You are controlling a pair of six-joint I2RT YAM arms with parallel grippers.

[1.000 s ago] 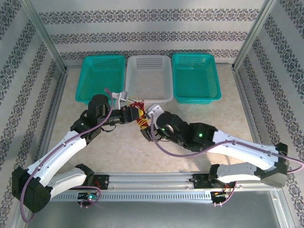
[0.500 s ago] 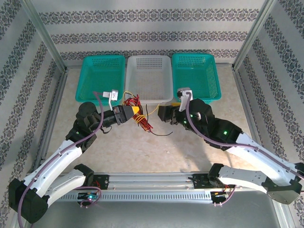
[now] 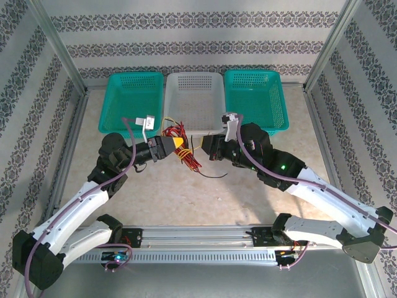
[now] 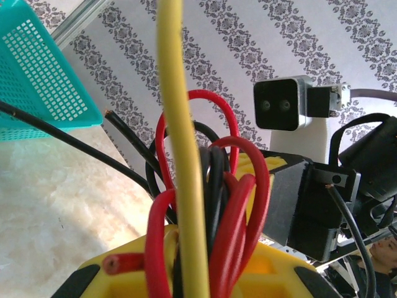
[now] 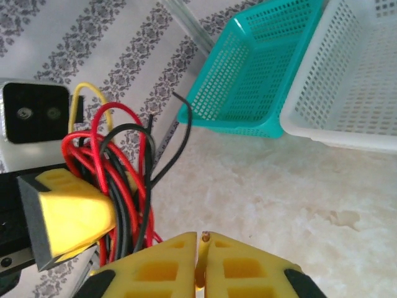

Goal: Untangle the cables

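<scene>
1. Fingers of the right gripper are pressing together, pinching what looks like the tip of the yellow cable.
2. The left gripper is clamping narrowly on the cables, a red, black and yellow knot at 6 o'clock of the white basket, with loose tails hanging above the table.
3. From above, the knot is sitting at 9 o'clock of the right gripper, just beside it. The yellow cable is probably running 9-to-3 between the 2 grippers, so a pull toward 3 o'clock looks apt.
</scene>
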